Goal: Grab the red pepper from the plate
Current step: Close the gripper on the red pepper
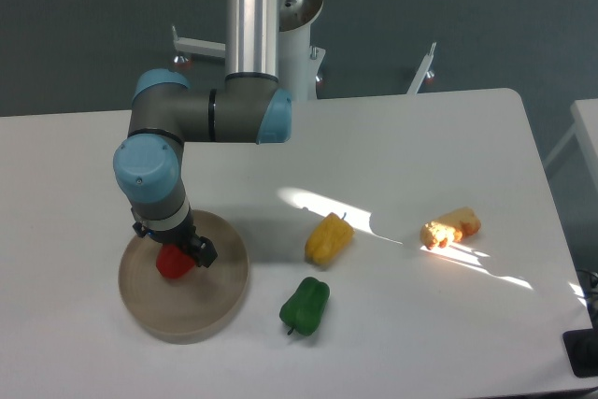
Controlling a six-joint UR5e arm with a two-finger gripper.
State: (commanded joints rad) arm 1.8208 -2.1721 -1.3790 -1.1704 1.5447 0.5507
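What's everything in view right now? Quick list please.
red pepper: 1, red, on the plate's left part, under the gripper
plate: 1, beige, front left of the table
yellow pepper: 1, yellow, table centre, right of the plate
green pepper: 1, green, in front of the yellow pepper
toy food: 1, orange-yellow, right side, in a sun patch; kind unclear
table: 1, white
arm: 1, grey and blue
gripper: 1, dark, down at the red pepper

A robotics lab: a UR5e arm (blue-capped joints) on a pedestal behind a white table, toy peppers in front.
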